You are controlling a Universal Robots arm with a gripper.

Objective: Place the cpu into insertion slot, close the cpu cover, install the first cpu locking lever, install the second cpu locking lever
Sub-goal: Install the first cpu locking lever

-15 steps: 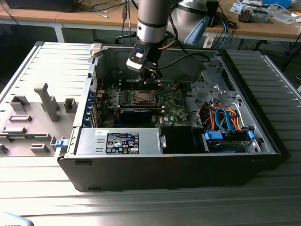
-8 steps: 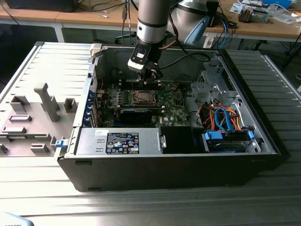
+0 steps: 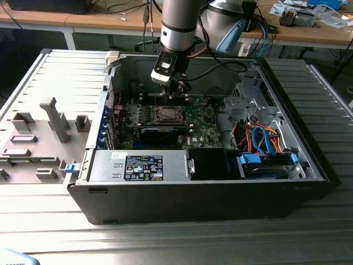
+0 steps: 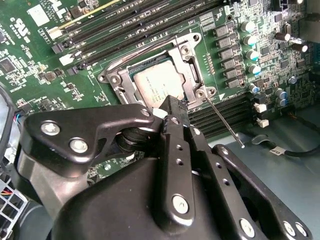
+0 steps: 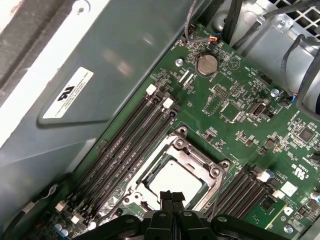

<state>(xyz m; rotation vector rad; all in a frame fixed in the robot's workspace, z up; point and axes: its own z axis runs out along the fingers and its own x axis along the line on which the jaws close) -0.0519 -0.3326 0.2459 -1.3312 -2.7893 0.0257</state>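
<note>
Ribbed grey metal tabletop (image 3: 309,237), wooden desks (image 3: 99,21) behind, tangled cables (image 3: 124,8) on them

cpu (image 5: 172,179) in insertion slot (image 3: 165,115) w/ cpu cover (image 5: 201,163) over it — gripper (image 5: 172,196) above.

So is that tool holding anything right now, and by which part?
Nothing, by the look of it. The tool is shut on itself, empty, above the cpu cover. The cpu lies apart from it, showing through that cover's window.

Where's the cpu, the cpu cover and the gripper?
the cpu (image 5: 174,179): first wrist view, middle of its pale face.
the cpu cover (image 5: 199,159): first wrist view, one side of its frame.
the gripper (image 5: 172,197): first wrist view, between its fingertips.
</note>
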